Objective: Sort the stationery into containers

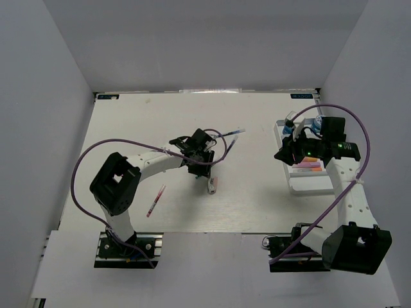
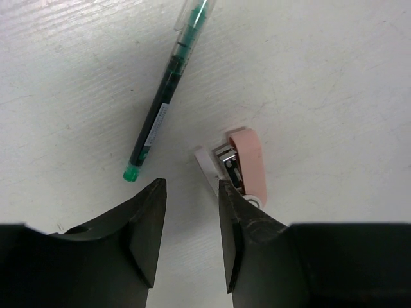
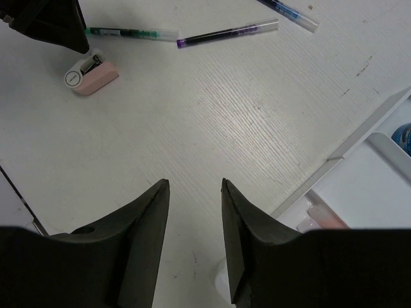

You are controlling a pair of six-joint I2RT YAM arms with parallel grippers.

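Observation:
My left gripper [image 2: 191, 186] is open and empty, low over the table; in the top view it [image 1: 204, 168] is mid-table. A green pen [image 2: 170, 90] lies just ahead of its left finger. A small pink-white stapler lies against its right fingertip and shows in the top view [image 1: 212, 186] too. My right gripper [image 3: 192, 186] is open and empty by the left edge of the white tray [image 1: 324, 186], in the top view [image 1: 282, 156]. Orange and pink highlighters [image 1: 308, 165] lie in the tray. A red pen [image 1: 156, 200] lies near the front left.
A purple pen [image 3: 228, 33] and a blue pen [image 3: 289, 13] lie beyond the green pen [image 3: 131, 32], past the pink-white piece [image 3: 92, 74]. A blue item [image 1: 292, 128] sits in the tray's far compartment. White walls stand around the table.

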